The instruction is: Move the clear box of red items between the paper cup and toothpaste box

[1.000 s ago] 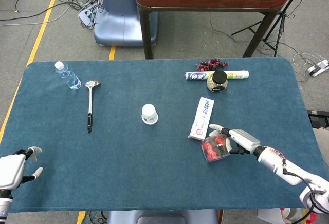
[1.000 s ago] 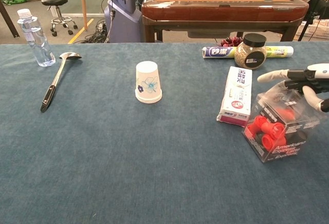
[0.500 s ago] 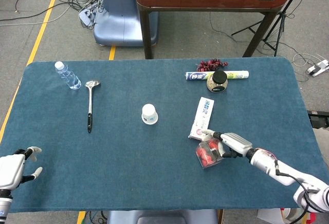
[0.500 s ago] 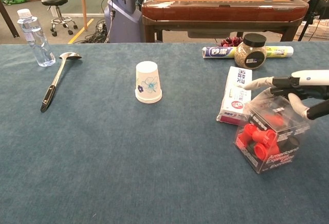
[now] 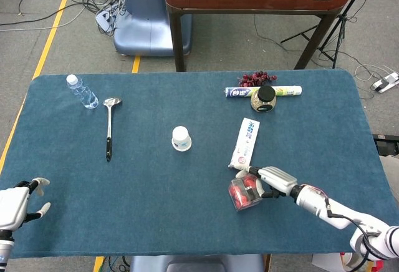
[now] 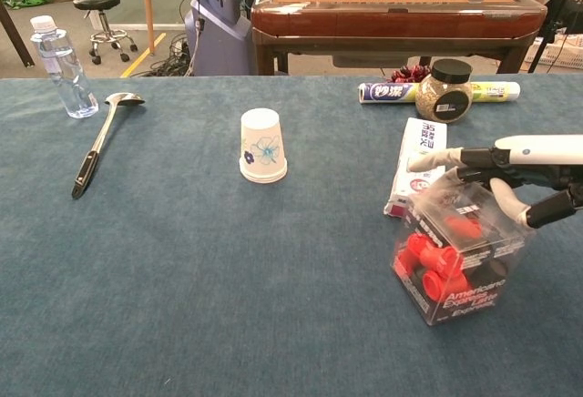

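My right hand (image 5: 272, 179) (image 6: 496, 178) grips the clear box of red items (image 5: 243, 191) (image 6: 458, 257) from its right side, fingers draped over the top. The box sits low over the blue table, just in front of the near end of the white toothpaste box (image 5: 244, 143) (image 6: 419, 165). The upside-down paper cup (image 5: 181, 138) (image 6: 262, 146) stands further left, mid-table. My left hand (image 5: 17, 206) hovers open at the table's near left corner, seen only in the head view.
A water bottle (image 5: 82, 91) (image 6: 63, 66) and a metal ladle (image 5: 109, 128) (image 6: 98, 140) lie at the far left. A dark-lidded jar (image 5: 263, 98) (image 6: 443, 90), a long tube (image 5: 240, 91) and red berries (image 5: 257, 77) sit at the back right. Blue cloth table (image 5: 124, 209).
My right hand has carried the clear box leftward and toward the near edge, past the toothpaste box's near end. The left hand has not moved.
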Tool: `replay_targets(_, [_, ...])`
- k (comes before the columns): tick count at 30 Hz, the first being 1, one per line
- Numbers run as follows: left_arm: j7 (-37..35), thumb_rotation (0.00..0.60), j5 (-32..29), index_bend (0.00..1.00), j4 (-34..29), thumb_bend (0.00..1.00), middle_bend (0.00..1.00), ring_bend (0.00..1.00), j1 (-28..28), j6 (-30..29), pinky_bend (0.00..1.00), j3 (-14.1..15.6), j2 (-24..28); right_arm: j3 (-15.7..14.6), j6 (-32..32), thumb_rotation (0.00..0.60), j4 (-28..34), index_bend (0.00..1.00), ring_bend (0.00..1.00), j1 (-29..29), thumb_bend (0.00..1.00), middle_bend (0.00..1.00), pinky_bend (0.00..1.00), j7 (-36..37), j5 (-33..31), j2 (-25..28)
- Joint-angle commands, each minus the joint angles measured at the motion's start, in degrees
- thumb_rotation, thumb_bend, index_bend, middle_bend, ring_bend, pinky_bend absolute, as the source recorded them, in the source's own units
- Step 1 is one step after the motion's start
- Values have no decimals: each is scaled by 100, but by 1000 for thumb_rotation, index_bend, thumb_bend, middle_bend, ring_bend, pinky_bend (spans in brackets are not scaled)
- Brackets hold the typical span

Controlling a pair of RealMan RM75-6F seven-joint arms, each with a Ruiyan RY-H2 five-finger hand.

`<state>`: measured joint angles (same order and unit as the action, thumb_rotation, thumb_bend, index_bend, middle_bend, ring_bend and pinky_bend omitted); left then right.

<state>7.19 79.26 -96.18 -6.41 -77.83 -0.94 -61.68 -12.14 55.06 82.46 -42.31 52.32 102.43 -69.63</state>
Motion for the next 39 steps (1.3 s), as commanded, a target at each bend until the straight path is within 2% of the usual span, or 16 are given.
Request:
replay_targets(1, [4, 600, -2, 359, -1, 264, 501, 389, 0, -2, 570, -1, 0, -13, 41, 600, 94, 0, 180, -13, 1000, 221, 305, -83, 30, 30])
replay_targets(13, [-4, 600, -7, 359, -2, 264, 501, 390, 1, -2, 570, -3, 5, -13, 77, 600, 455, 0, 180, -49, 996, 206, 305, -526, 24, 90])
replay_targets(14, [-8, 600, -8, 359, -4, 264, 501, 390, 2, -3, 570, -4, 6, -2, 88, 600, 466, 0, 180, -33, 949, 199, 305, -606, -2, 103])
replay_targets(16, [-13, 600, -7, 359, -6, 264, 501, 390, 3, -4, 570, -4, 8, 46, 119, 600, 486, 0, 180, 40, 790, 186, 305, -906, -112, 132])
replay_targets(21, [4, 600, -3, 359, -6, 263, 501, 389, -1, 5, 570, 2, 3, 194, 152, 600, 648, 0, 180, 253, 289, 156, 305, -1850, -470, 207])
replay_targets(24, [17, 600, -5, 359, -4, 264, 501, 390, -5, 14, 570, 4, -4, 267, 181, 600, 792, 0, 180, 366, 68, 141, 305, -2335, -643, 253])
replay_targets(25, [22, 600, -7, 359, -3, 264, 501, 390, -5, 14, 570, 5, -8, 289, 196, 600, 843, 0, 180, 407, 30, 134, 305, -2513, -694, 271])
replay_targets(26, [22, 600, -9, 359, -3, 264, 501, 389, -5, 16, 570, 5, -9, 306, 217, 600, 879, 0, 180, 439, 5, 127, 305, -2636, -725, 284])
replay_targets(31, [20, 600, -17, 360, 2, 264, 501, 390, -7, 26, 570, 7, -10, 376, 426, 600, 1091, 0, 177, 634, 0, 101, 305, -3160, -794, 370])
replay_targets(39, [32, 600, -19, 359, 5, 264, 501, 390, -11, 37, 570, 12, -18, 409, 767, 600, 1316, 0, 171, 799, 0, 97, 305, -3147, -578, 589])
